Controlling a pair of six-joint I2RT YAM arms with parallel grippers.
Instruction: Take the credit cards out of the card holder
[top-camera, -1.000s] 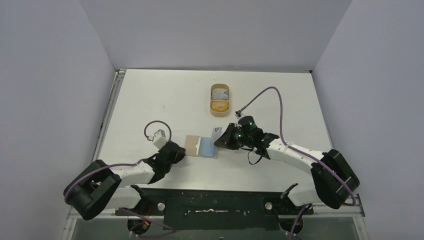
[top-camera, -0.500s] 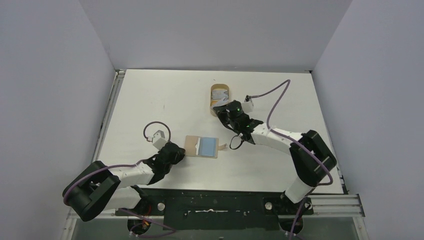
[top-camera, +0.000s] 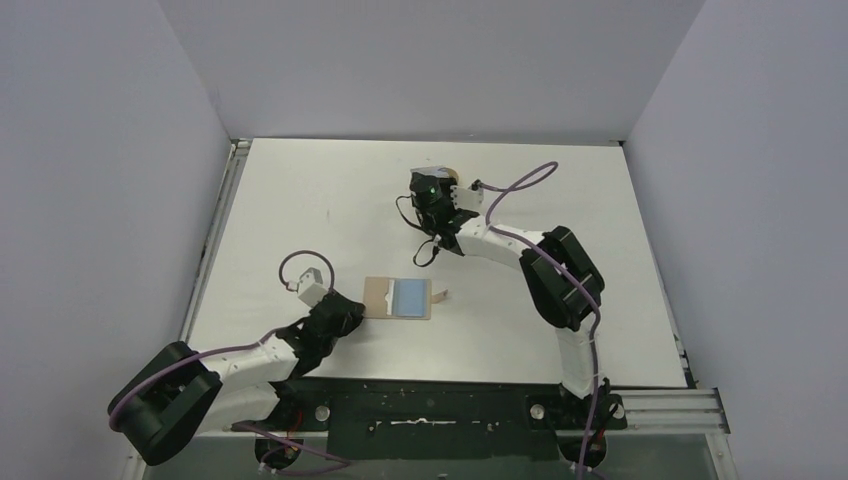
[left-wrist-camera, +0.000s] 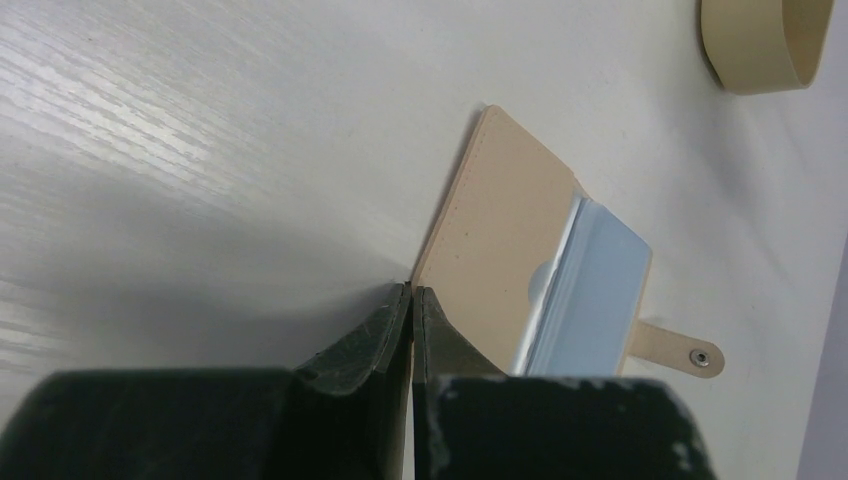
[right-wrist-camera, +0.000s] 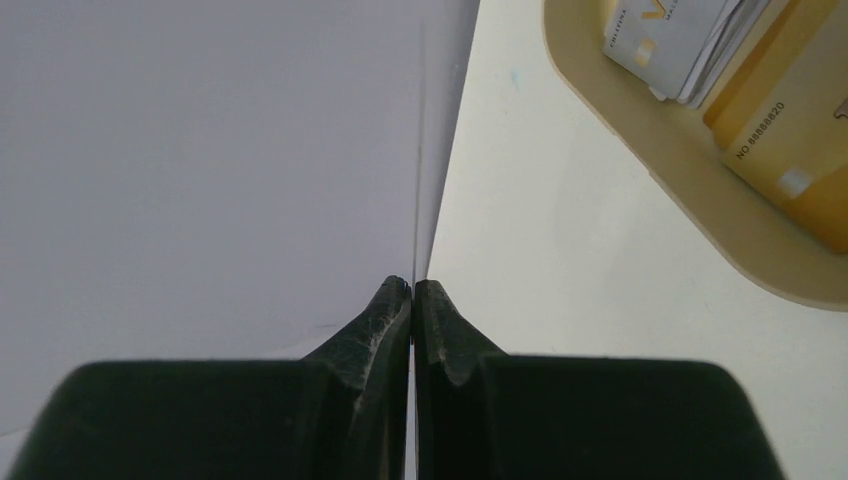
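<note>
Fingertips first: the right gripper (right-wrist-camera: 412, 287) is shown pressed tight, with what is taken to be a thin pale card (right-wrist-camera: 436, 110) caught edge-on between the tips, though little of its face can be made out. Just to one side lies the tan dish (right-wrist-camera: 620, 130), and a small stack of white cards (right-wrist-camera: 670, 40) and a yellow card (right-wrist-camera: 780, 130) are already laid inside it.

A big swing has been made in the last second. The right arm was at the wallet's edge, and it has now been carried right across to the dish at the far side of the table (top-camera: 300, 200). So one more card is judged to be out and on the point of delivery. A release over the dish is called for next, and a card that thin could easily be dropped short of the rim.

Over on the other side, the left gripper (left-wrist-camera: 411, 290) is seen with its tips closed together against the near corner of the wallet (left-wrist-camera: 500, 220), apparently as an anchor. The wallet is left unfolded on the table, well apart from the dish and slightly shifted, with its strap tab (left-wrist-camera: 675, 350) out flat. Blue plastic sleeves are seen inside it, and the job is not finished.
</note>
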